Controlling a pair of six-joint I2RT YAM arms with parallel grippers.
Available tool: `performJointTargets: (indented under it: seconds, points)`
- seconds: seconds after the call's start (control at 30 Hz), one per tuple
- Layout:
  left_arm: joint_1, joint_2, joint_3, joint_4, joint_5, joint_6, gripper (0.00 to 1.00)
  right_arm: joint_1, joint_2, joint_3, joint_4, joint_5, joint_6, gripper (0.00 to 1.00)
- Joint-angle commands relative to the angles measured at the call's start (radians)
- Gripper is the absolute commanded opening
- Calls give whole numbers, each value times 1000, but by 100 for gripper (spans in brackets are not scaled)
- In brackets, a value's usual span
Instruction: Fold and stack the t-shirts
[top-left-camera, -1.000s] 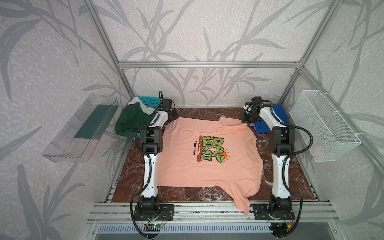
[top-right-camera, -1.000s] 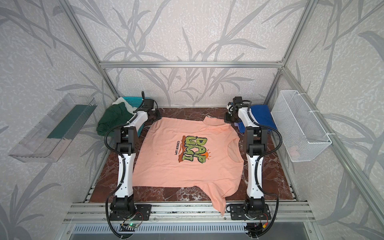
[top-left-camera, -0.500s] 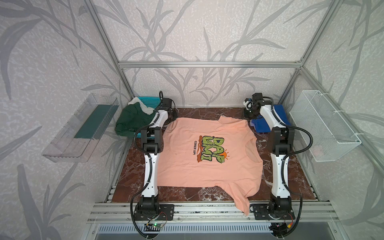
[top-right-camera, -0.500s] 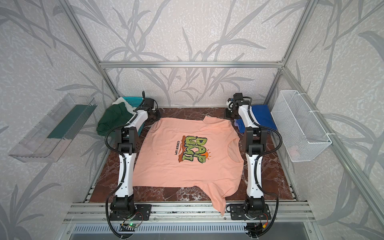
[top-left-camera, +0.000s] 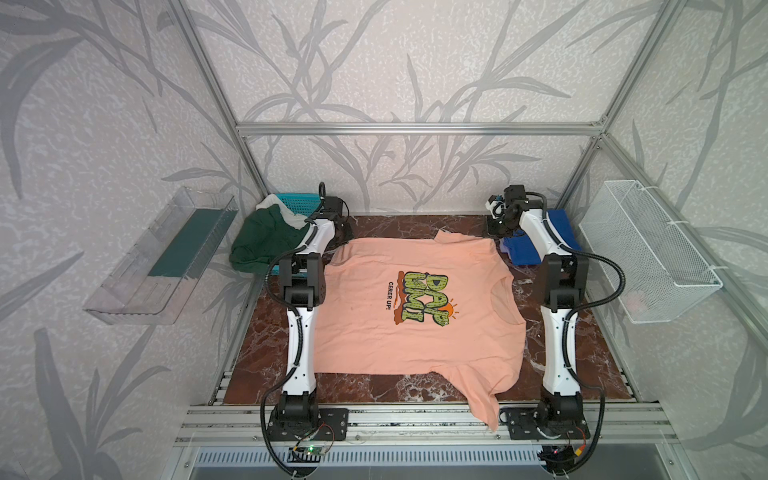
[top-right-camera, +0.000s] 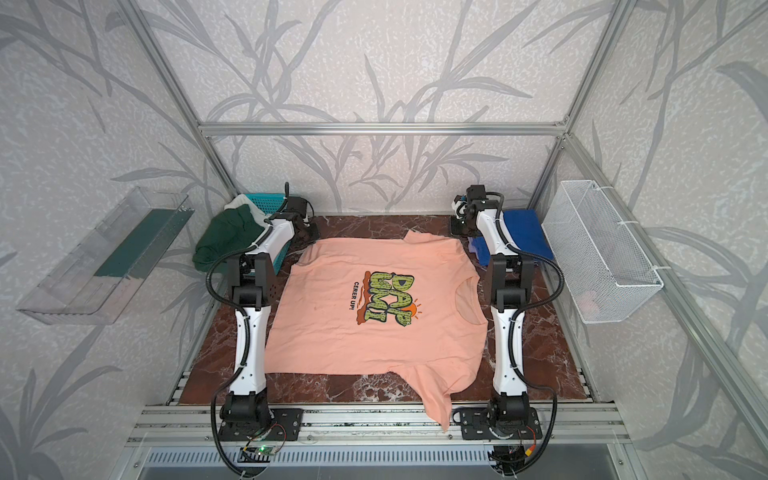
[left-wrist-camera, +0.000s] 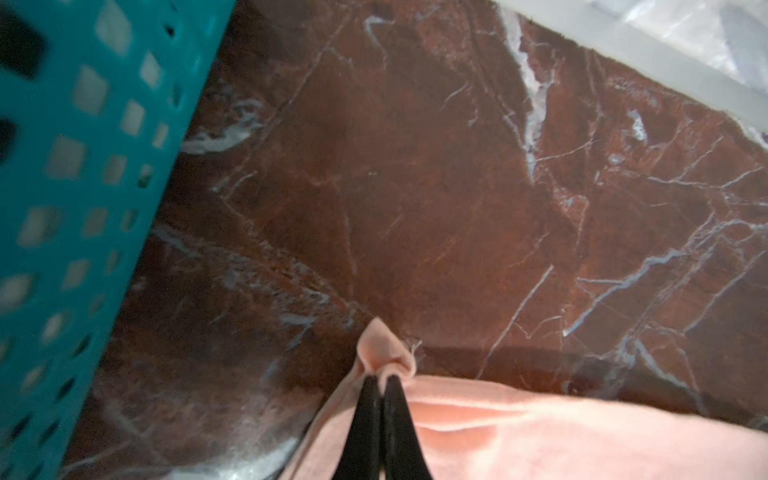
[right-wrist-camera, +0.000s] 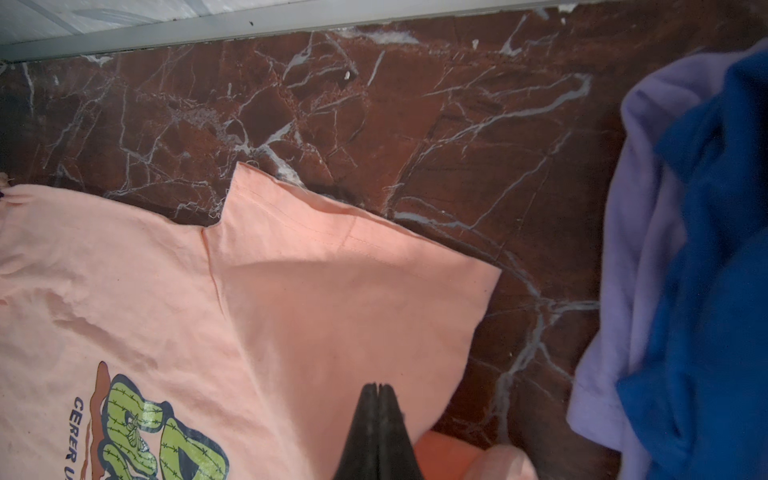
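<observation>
A peach-pink t-shirt (top-left-camera: 415, 332) (top-right-camera: 374, 332) with green lettering lies spread flat on the marble table, one sleeve hanging over the front edge. My left gripper (left-wrist-camera: 380, 376) (top-left-camera: 345, 239) is shut on its far left corner (left-wrist-camera: 384, 353), and the cloth bunches up past the tips. My right gripper (right-wrist-camera: 378, 386) (top-left-camera: 496, 226) is shut above the shirt's far right sleeve (right-wrist-camera: 353, 291), with nothing visible between its tips. A royal blue t-shirt (top-left-camera: 523, 253) (right-wrist-camera: 715, 249) lies folded at the far right on pale lavender cloth (right-wrist-camera: 640, 208). A dark green t-shirt (top-left-camera: 262, 241) and a white one (top-left-camera: 276, 203) are heaped on the basket.
A teal lattice basket (top-left-camera: 297, 203) (left-wrist-camera: 62, 208) stands in the far left corner, close beside my left gripper. A white wire basket (top-left-camera: 648, 249) hangs on the right wall, and a clear shelf (top-left-camera: 166, 257) on the left wall. Bare marble (top-left-camera: 395, 226) shows behind the shirt.
My left gripper has closed on the shirt's far left corner. My right gripper has lifted and drawn back a little towards the rear wall, staying shut.
</observation>
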Motion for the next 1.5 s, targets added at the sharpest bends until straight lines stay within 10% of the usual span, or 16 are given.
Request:
performJointTargets:
  seconds: [0.0,1.0,1.47]
  points:
    - [17,-109,-18,-20,-45,28,0,-4,-80,-25,0,-1,-28,0]
    - [-6,-237,-185,64,-59,67,0,-6,-208,-225,84,35,-26,0]
    - [-14,-420,-520,329,-128,101,0,-9,-350,-500,231,31,7,0]
